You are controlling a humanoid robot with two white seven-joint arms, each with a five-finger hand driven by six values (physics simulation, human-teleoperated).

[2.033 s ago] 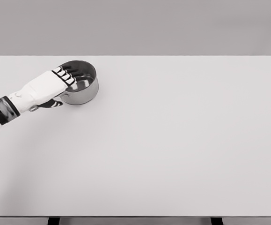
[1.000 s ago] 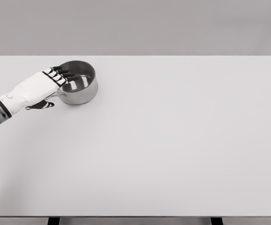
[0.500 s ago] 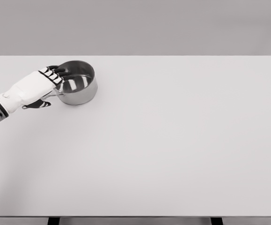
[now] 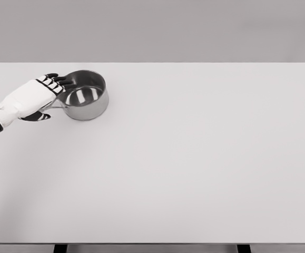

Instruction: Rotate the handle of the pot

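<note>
Hand point(image 4: 33, 97) farther left, perhaps off pot point(image 4: 85, 95)

One head camera, looking down and forward.
You see the whole white table point(image 4: 194, 158) from above its near edge, grey wall behind; no second view.

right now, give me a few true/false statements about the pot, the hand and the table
1. The pot sits near the table's far left corner. True.
2. The pot lies tipped on its side. False: it stands upright, open side up.
3. The left hand is at the pot's left side, over its handle. True.
4. The right hand is holding the pot's rim. False: no right hand is in view.
5. The pot has a lid on. False: it is open, its inside showing.
</note>
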